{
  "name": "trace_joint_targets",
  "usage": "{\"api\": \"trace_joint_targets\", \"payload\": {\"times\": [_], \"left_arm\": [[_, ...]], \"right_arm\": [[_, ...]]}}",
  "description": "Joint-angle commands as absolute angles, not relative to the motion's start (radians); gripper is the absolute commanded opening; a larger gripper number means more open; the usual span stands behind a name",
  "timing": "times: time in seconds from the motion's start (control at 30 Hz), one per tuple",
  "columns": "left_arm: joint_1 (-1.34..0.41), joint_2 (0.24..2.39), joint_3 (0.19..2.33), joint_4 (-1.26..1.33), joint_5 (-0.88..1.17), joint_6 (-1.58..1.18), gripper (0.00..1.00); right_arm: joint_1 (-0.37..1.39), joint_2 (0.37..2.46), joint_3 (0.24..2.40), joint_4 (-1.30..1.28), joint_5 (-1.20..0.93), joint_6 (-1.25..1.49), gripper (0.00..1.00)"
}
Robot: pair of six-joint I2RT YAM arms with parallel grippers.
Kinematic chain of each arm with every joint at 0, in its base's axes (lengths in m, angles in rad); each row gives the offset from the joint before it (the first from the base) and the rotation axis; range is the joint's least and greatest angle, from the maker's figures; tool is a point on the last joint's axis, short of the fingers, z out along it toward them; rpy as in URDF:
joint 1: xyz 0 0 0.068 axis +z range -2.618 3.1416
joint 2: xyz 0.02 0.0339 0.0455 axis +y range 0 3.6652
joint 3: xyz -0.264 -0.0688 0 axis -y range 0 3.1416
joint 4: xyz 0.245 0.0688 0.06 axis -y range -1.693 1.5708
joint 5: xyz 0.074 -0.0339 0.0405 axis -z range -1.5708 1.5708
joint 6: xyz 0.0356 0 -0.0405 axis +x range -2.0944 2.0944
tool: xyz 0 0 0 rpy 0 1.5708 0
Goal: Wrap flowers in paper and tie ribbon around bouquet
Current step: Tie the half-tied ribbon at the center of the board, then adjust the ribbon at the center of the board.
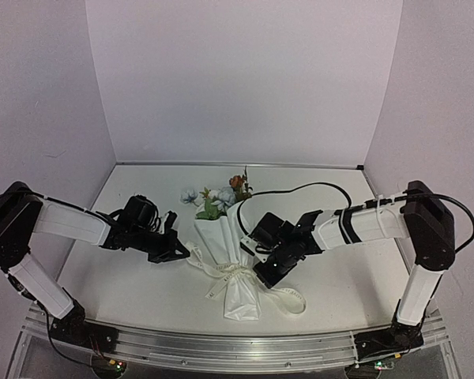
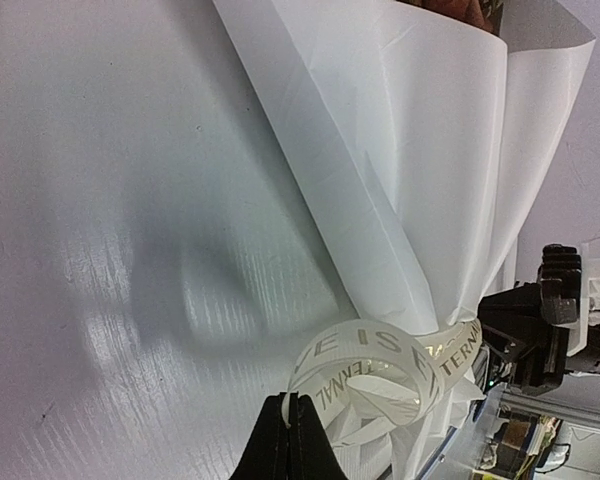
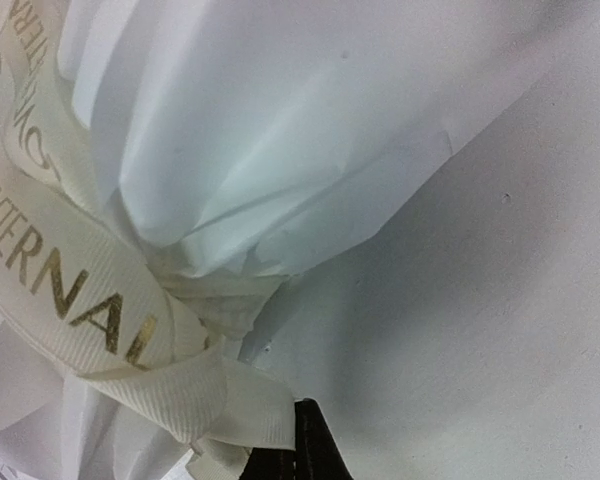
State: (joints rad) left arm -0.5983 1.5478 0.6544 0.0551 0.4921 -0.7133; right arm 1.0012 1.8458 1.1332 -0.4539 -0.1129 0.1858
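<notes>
Top external view: the flowers (image 1: 217,197) lie wrapped in the paper (image 1: 219,237) at mid-worktop (image 1: 118,292), blooms toward the far edge, with the ribbon (image 1: 235,272) around the waist. Your left gripper (image 1: 179,253) is closed on a ribbon loop. Your right gripper (image 1: 259,275) is closed beside the ribbon end; you cannot tell whether it pinches it.

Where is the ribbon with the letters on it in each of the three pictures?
Top view: the ribbon is low in the middle, wrapped round the narrow part of the white paper, with one tail trailing right.
Left wrist view: the ribbon is at the bottom, right of the middle, as a lettered loop.
Right wrist view: the ribbon runs down the left side to the bottom.
Shared landmark: the white paper, squeezed narrow where the ribbon goes round it.
</notes>
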Motion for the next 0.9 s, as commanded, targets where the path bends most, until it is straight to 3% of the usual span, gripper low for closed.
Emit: {"api": "trace_joint_targets", "payload": {"times": [0.0, 0.1, 0.37, 0.87], "left_arm": [[-0.594, 1.554, 0.694, 0.105, 0.515, -0.732, 0.00], [-0.594, 1.562, 0.702, 0.112, 0.521, -0.736, 0.03], [-0.598, 1.583, 0.709, 0.159, 0.560, -0.748, 0.28], [-0.727, 1.529, 0.675, 0.021, 0.324, -0.829, 0.41]], "right_arm": [[1.005, 1.812, 1.107, -0.471, -0.020, 0.261, 0.00], [1.006, 1.786, 1.061, -0.472, 0.026, 0.322, 0.00], [1.005, 1.730, 0.983, -0.474, 0.103, 0.423, 0.00], [1.006, 1.665, 0.959, -0.591, 0.237, 0.471, 0.00]]}}
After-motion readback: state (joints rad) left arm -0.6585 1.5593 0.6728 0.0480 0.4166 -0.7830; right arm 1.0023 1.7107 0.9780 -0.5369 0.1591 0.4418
